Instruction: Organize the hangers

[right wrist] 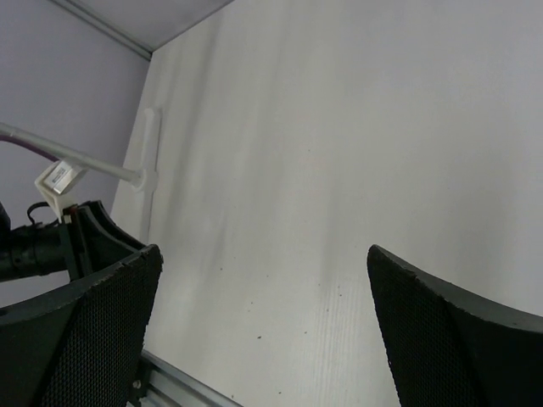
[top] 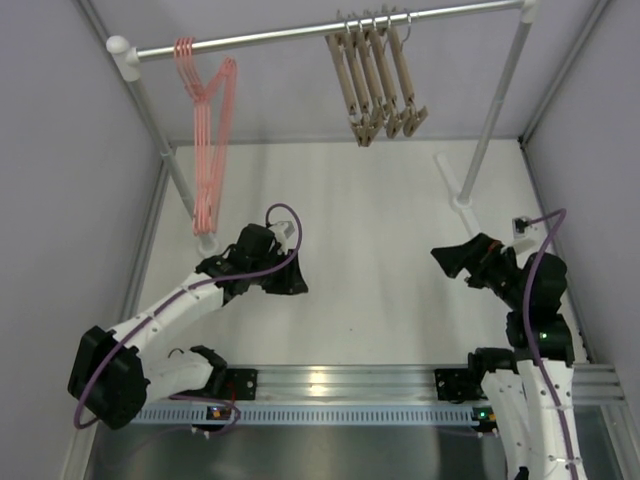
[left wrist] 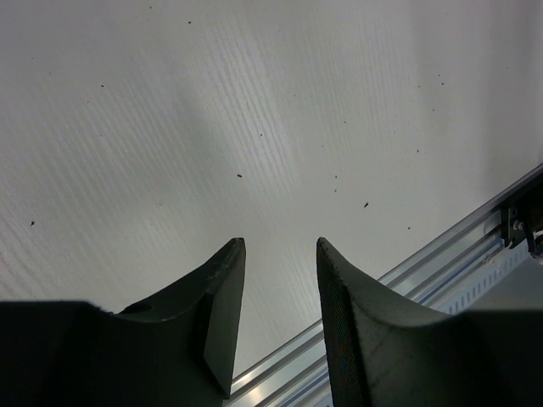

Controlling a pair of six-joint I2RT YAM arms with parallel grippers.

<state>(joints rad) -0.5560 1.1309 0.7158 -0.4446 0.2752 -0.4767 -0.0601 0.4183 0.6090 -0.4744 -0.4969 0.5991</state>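
Table [top: 380,200] sits under both arms, and the rail [top: 270,37] above it carries the wooden hangers [top: 375,80] bunched right of centre and the pink hangers [top: 210,150] by the left post. Left jaws slightly apart, right jaws wide apart, both holding nothing. Risk: hangers are tightly packed, so grabbing one could snag its neighbours and drag hooks off the rail.

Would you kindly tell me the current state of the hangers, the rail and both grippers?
Pink hangers: hung on the rail, bunched near its left end.
Wooden hangers: hung on the rail, side by side, right of the middle.
Rail: carrying both groups.
Left gripper: jaws apart, empty.
Right gripper: jaws wide apart, empty.
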